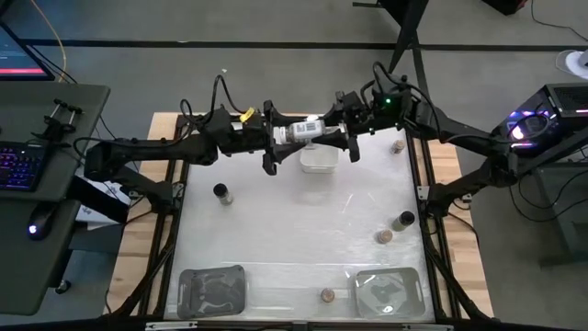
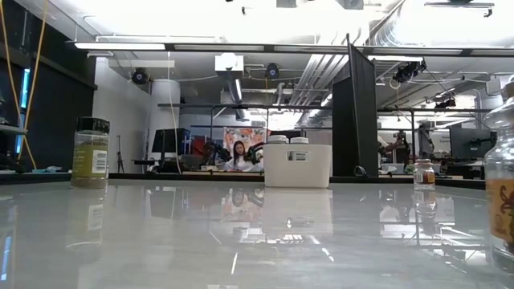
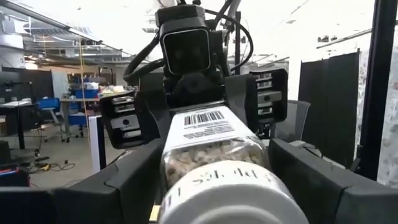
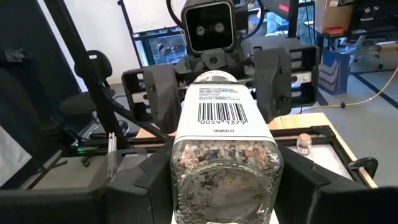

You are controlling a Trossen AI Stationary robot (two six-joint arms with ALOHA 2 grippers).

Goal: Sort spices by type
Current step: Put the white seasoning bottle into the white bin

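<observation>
Evidently gripped lengthwise above the white tray (image 1: 319, 160) (rigid, slick glass): spice jar (image 1: 304, 130) clamped between right fingers (image 4: 134, 180), left fingers still closing around it.

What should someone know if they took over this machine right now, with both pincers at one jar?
Left pincer and right pincer: the left still closing around, the right shut on the white-topped jar, held level above the white bin.
Done: two white-topped jars show in the bin.
Left: finish the handover and place this jar. Five jars stand loose on the table: black-topped, brown-topped.
The front trays seem to hold no jars.
</observation>
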